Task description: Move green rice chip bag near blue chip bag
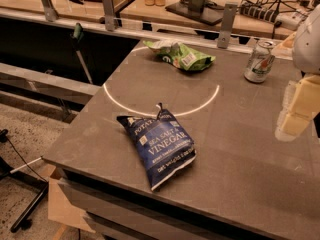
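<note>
— Left of the gripper (296, 111)?
— The blue chip bag (159, 146) is showing navy with white lettering; the green rice chip bag (184, 56) is showing light green, white patches.
— The gripper?
— Hanging cream-coloured over the right side of the grey bench (240, 149).

Dim warm light, bright glare arc (165, 115) on the table (240, 154) (hand (295, 116) cut off at right edge)

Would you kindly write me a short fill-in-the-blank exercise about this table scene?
1. The green rice chip bag lies ___ from the camera than the blue chip bag.
2. The drink can stands ___, not on its side.
3. The claw hovers at the picture's ___ edge.
Missing words: farther; upright; right.
</note>
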`<state>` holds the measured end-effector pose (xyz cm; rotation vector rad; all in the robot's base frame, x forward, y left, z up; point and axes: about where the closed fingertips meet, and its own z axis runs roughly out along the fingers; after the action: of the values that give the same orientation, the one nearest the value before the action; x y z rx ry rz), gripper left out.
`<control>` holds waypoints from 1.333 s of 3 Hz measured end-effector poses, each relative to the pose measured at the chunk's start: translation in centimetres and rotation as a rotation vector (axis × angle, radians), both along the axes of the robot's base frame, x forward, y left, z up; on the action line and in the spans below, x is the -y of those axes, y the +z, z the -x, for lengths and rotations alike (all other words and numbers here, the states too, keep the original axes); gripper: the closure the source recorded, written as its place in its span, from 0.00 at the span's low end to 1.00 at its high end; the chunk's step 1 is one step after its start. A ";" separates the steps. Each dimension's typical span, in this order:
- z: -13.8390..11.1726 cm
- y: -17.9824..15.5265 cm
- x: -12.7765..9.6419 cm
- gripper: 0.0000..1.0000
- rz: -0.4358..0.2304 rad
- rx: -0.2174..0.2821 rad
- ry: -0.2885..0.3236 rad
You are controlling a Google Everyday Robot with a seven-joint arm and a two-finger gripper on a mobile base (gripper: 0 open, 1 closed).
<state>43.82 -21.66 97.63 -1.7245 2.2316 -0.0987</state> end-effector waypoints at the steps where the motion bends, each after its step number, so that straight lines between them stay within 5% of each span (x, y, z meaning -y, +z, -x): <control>1: 0.0 0.0 0.0 0.00 0.000 0.000 0.000; 2: -1.0 0.3 0.2 0.00 -0.052 0.028 0.011; 3: -4.8 0.4 -2.3 0.00 -0.156 0.074 0.064; 4: -9.3 -1.1 -4.9 0.00 -0.275 0.104 0.053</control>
<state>53.09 -16.75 96.52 -1.5897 2.0164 0.1227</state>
